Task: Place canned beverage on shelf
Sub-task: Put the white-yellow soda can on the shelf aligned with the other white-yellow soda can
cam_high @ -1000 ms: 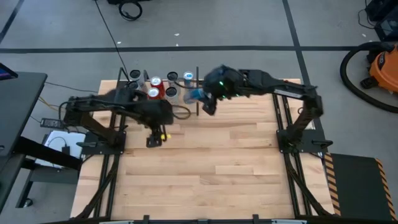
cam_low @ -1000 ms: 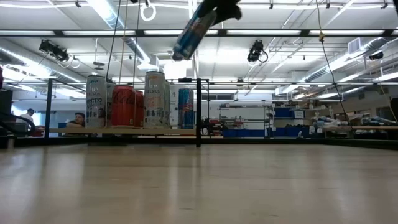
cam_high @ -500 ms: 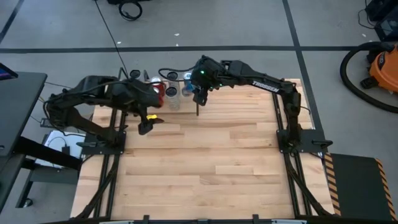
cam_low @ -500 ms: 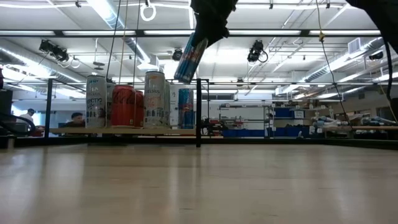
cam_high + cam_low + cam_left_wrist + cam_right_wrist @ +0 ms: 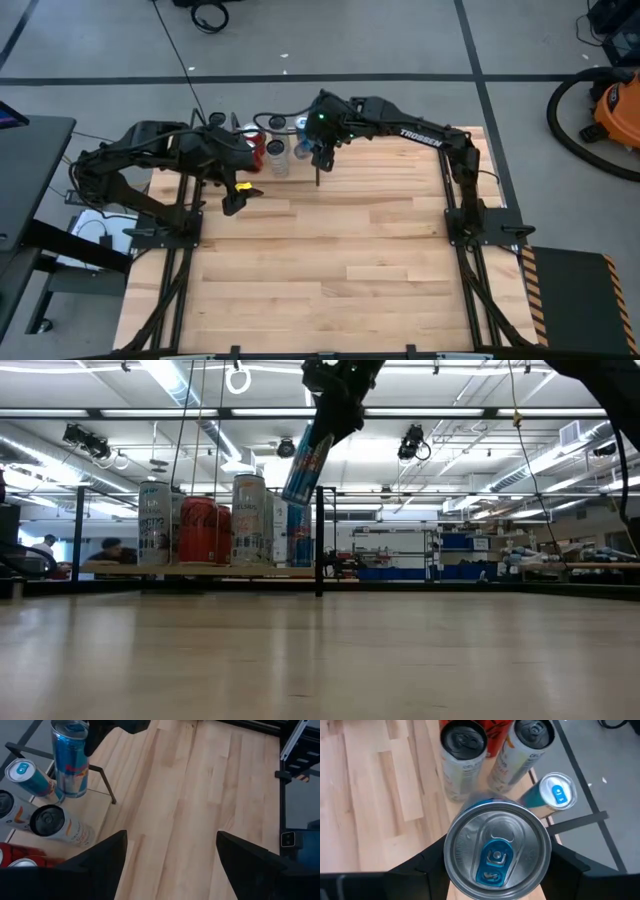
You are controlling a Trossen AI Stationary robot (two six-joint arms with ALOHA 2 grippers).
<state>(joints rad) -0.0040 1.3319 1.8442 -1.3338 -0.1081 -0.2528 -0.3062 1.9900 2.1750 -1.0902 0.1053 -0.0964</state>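
High view: shelf (image 5: 262, 150) sits at the table's (image 5: 340, 260) far edge, left of centre, a black upright at its near right corner. The right gripper (image 5: 318, 152) reaches over the shelf's right end, holding the blue can (image 5: 303, 150) there; cans already parked on the board include a red one (image 5: 256, 147) and a pale one (image 5: 277, 158). The left gripper (image 5: 233, 200) hangs over bare tabletop just in front of the shelf's left half, nothing between its fingers, which stand spread. Low view: blue can (image 5: 307, 463) hangs tilted, top leaning toward the right, its lower end above the shelf board (image 5: 205, 570) and just left of the black upright (image 5: 319, 540); not touching the board. The right gripper (image 5: 335, 405) clamps its upper end from above. On the board stand a pale can (image 5: 154, 522) at far left, a red can (image 5: 199, 530), a taller pale can (image 5: 250, 520), and a blue can partly hidden behind the hanging one. A person shows in the room far behind the shelf's left end. Left wrist view: own fingers (image 5: 102, 857) wide apart over the tabletop, empty; beyond them the held blue can (image 5: 70, 762) above the shelf corner, with a teal-topped can (image 5: 30, 776) and a dark-topped pale can (image 5: 61, 824) beside it. Right wrist view: the held can's silver lid with blue tab (image 5: 496, 847) fills the gap between the fingers (image 5: 420, 870), which pinch its sides; past it, shelf cans: dark-topped pale (image 5: 461, 757), another pale (image 5: 522, 750), teal-topped (image 5: 547, 795).
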